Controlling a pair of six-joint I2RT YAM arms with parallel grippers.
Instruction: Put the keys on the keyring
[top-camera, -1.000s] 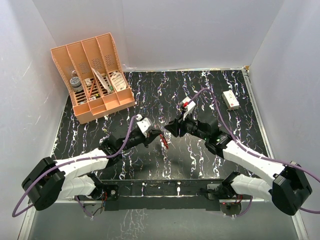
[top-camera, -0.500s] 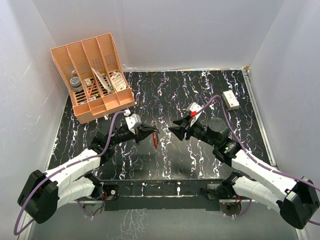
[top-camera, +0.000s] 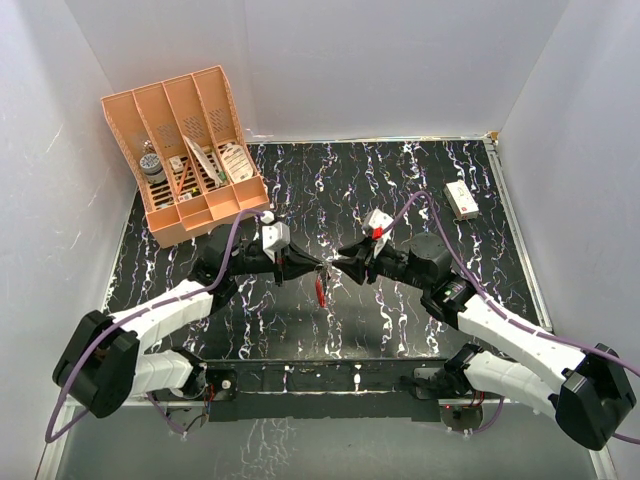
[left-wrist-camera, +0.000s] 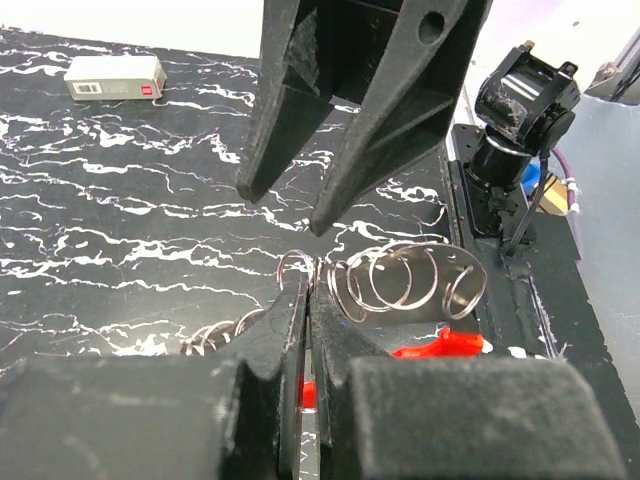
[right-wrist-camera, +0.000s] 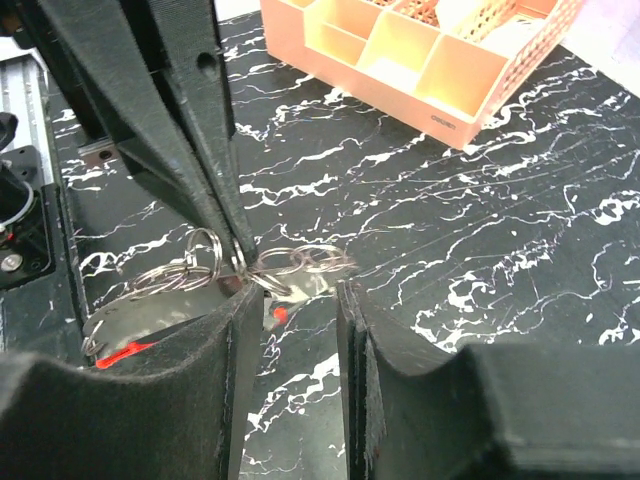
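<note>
At the far left of the black marbled table (top-camera: 400, 170) stands an orange desk organizer (top-camera: 205, 210) with four upright slots behind and low trays in front. Its leftmost slot holds a dark round object with a grey top (top-camera: 152, 165). The third slot holds a long thin white piece (top-camera: 198, 158), and the rightmost slot holds a white card (top-camera: 236, 160). What is in the second slot is too small to tell. Toward the middle, the left gripper (top-camera: 316, 266) is clenched on the keyring (top-camera: 319, 290), a bunch of linked wire rings with a red part hanging below it. The bunch is held above the table, between the two arms. Which piece of it is a key I cannot tell. Just to the right, the right gripper (top-camera: 339, 263) faces the left one. Its fingers stand apart and the outermost rings lie at their tips, but they grasp nothing. Far to the right, near the table edge, lies a small white box with a red mark (top-camera: 461, 200), well apart from both arms.
</note>
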